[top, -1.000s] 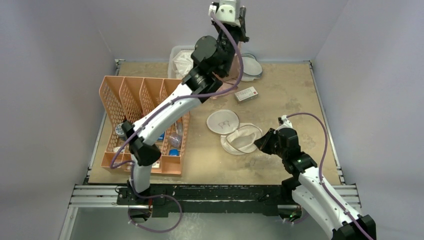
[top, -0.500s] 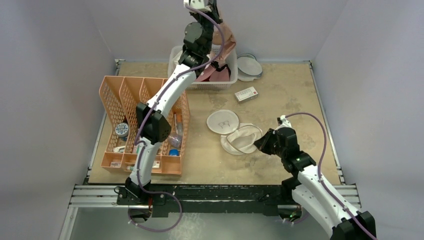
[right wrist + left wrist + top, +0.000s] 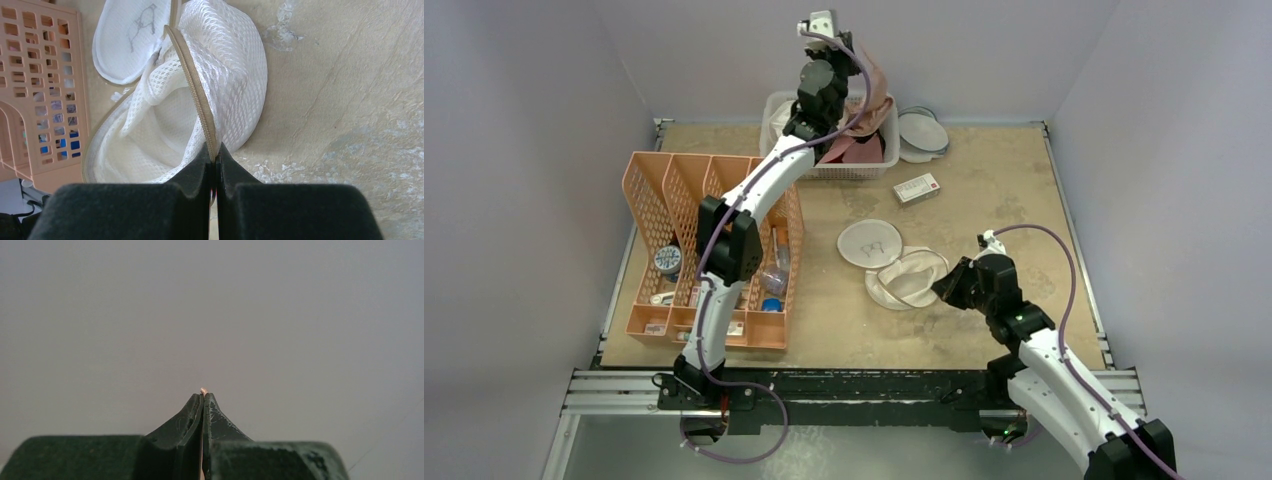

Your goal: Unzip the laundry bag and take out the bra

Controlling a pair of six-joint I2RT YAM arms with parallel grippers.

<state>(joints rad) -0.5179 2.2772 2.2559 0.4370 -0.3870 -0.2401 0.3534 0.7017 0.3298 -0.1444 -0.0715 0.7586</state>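
Although the left wrist view is mostly blank wall, it shows the left gripper (image 3: pixel 203 399) with its fingers pressed together and a sliver of pink caught at the tips. From overhead that sliver proves to be the bra (image 3: pixel 876 88), a dusty pink cloth that hangs from the raised gripper above the white basket (image 3: pixel 864 172) at the table's 12 o'clock edge. The right gripper (image 3: pixel 214 157) is likewise clamped, its fingers pinching the tan zip rim (image 3: pixel 192 75) of the laundry bag (image 3: pixel 225 75). The bag lies gaping near the middle of the table, and its flat marked face (image 3: pixel 127 40) is folded back at about 11 o'clock from the open dome.

I judge the task nearly finished. The zip is undone, the mesh bowl looks empty, and the bra is out and well apart from the bag. What seems left is to set the bra down, probably in the basket beneath it, and to let go of the rim.

A darker mauve cloth (image 3: pixel 854 152) already lies in that basket. Blue-rimmed laundry bags sit at 1 o'clock, a small box (image 3: pixel 916 188) lies just nearer than them, and an orange slotted organiser (image 3: pixel 649 190) stands at 9 o'clock. The table (image 3: pixel 1004 190) is a scuffed tan board, enclosed by plain grey walls (image 3: pixel 544 80).
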